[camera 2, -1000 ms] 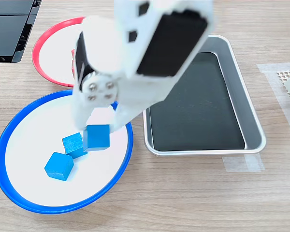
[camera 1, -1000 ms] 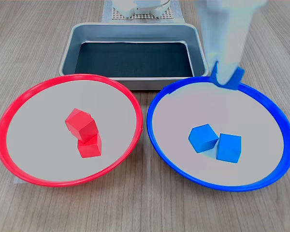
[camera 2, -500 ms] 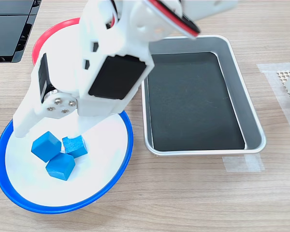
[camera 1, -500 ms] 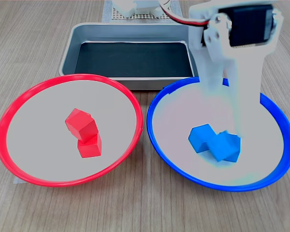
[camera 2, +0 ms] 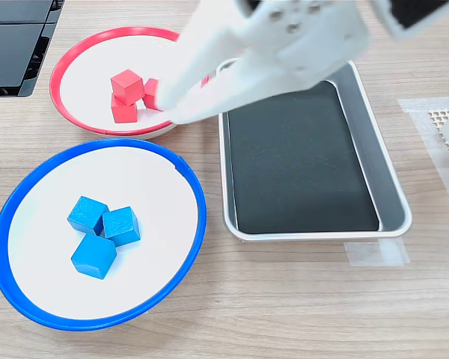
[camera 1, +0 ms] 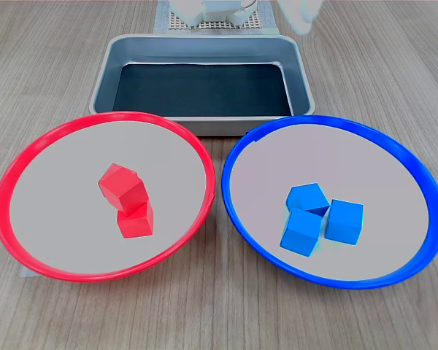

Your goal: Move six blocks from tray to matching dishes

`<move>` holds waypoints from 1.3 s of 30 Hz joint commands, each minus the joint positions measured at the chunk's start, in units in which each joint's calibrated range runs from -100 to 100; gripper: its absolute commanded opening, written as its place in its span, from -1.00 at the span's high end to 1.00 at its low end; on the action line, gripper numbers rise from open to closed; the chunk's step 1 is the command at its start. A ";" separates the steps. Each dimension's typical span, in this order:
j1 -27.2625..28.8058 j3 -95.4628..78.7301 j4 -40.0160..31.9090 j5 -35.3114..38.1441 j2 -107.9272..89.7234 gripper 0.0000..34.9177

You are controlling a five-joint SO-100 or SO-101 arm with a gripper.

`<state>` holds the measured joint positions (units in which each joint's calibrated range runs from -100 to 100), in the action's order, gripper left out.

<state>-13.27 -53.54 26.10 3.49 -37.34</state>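
Overhead, both exterior views show a wood-grain tabletop [camera 1: 58,58] w/ pale brown planks.

Tray [camera 1: 102,76]: silver pan w/ black floor, at top centre of the first exterior view and on the second exterior view's right; no blocks in it.

Blue-rimmed dish [camera 1: 416,171]: on the first exterior view's right, just beside the tray's near wall. It holds three blue blocks [camera 1: 301,231] clustered near its centre, touching one another.

Red-rimmed dish [camera 1: 29,149]: on the first exterior view's left. Red blocks [camera 1: 123,187] lie near its centre; two are seen there, one leaning on the other. In the second exterior view a third red face [camera 2: 151,93] shows beside the stacked pair [camera 2: 126,85], partly hidden by the arm.

Gripper [camera 2: 170,105]: white, blurred, over the red dish's edge nearest the tray in the second exterior view; jaw spacing cannot be told, nothing seen held.

Surroundings: white mesh pad [camera 1: 177,23] under the arm base; clear tape [camera 2: 374,254] near the tray; black flat item [camera 2: 11,45] at the second exterior view's upper left.
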 commanded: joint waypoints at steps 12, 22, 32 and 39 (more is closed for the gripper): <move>12.57 -46.46 13.31 -1.81 -59.25 0.99; 15.77 -46.46 21.32 -2.30 -61.72 0.99; 17.74 -46.46 21.24 -3.27 -61.72 0.98; 17.74 -46.46 21.24 -3.27 -61.72 0.98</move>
<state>4.16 -99.91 47.06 0.46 -98.81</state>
